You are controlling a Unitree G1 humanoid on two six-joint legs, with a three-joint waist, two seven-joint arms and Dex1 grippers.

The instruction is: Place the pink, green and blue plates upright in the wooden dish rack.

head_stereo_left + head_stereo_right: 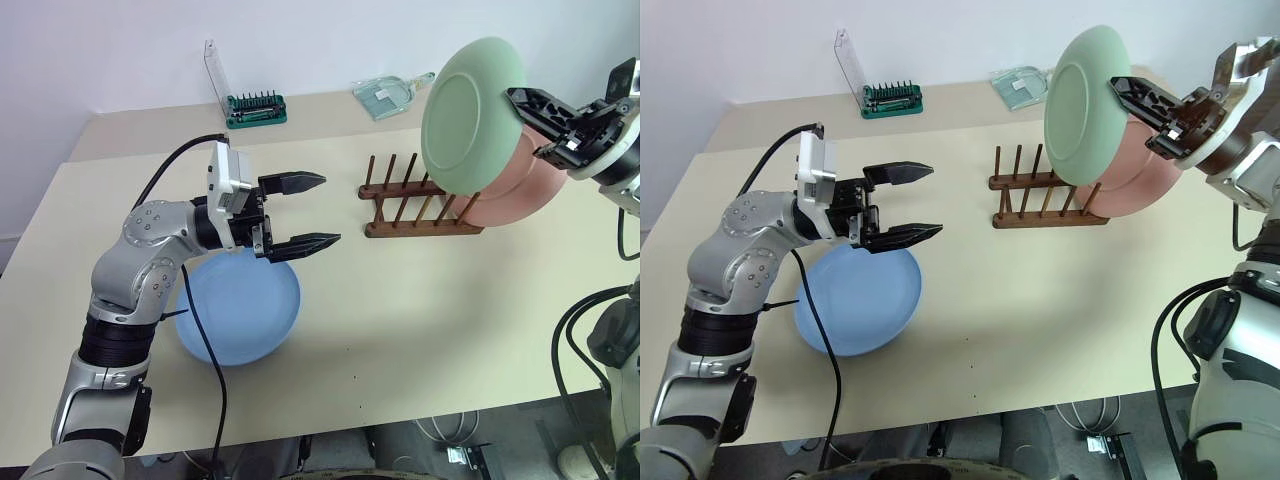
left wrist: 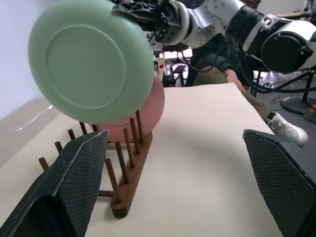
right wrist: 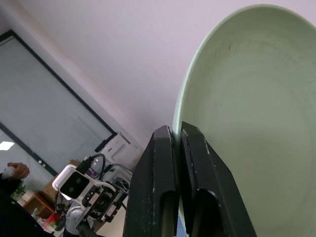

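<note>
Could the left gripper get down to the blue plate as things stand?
Probably yes. The left gripper is open and holds nothing, raised beyond the back right edge of the blue plate, which lies flat on the table with nothing on it.

My 2 head eyes look forward and down over the beige tabletop [image 1: 420, 330], sharing the dark wooden peg rack [image 1: 415, 205] at 1 o'clock. My left wrist camera looks low across the table toward 3 o'clock, close to that rack and the raised mint green round plastic plate [image 2: 91, 59]. My right wrist camera faces 10 o'clock, upward, right against that plate's rim.
</note>
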